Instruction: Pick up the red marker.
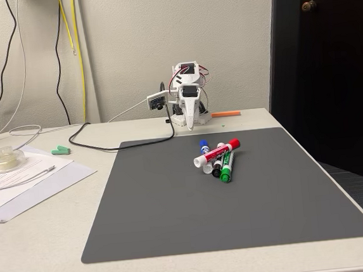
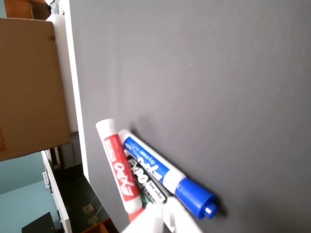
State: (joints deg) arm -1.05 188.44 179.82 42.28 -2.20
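Note:
The red marker (image 1: 218, 152) lies on the grey mat (image 1: 175, 206) with its red cap toward the right, resting across a small pile of markers. A blue-capped marker (image 1: 203, 145) is just behind it; a green-capped one (image 1: 225, 168) and a black-capped one (image 1: 217, 165) lie under its front side. My gripper (image 1: 190, 124) hangs folded at the arm's base behind the mat, well apart from the pile, its jaws together and holding nothing. In the wrist view the red marker (image 2: 119, 167) lies beside the blue marker (image 2: 160, 174), with a white fingertip (image 2: 160, 221) at the bottom edge.
Papers (image 1: 26, 181), a clear round container (image 1: 4, 159) and a teal piece (image 1: 60, 150) sit at the left. A black cable (image 1: 125, 144) runs to the arm's base. An orange strip (image 1: 226, 113) lies behind the mat. A cardboard box (image 2: 29, 87) shows beyond the table edge.

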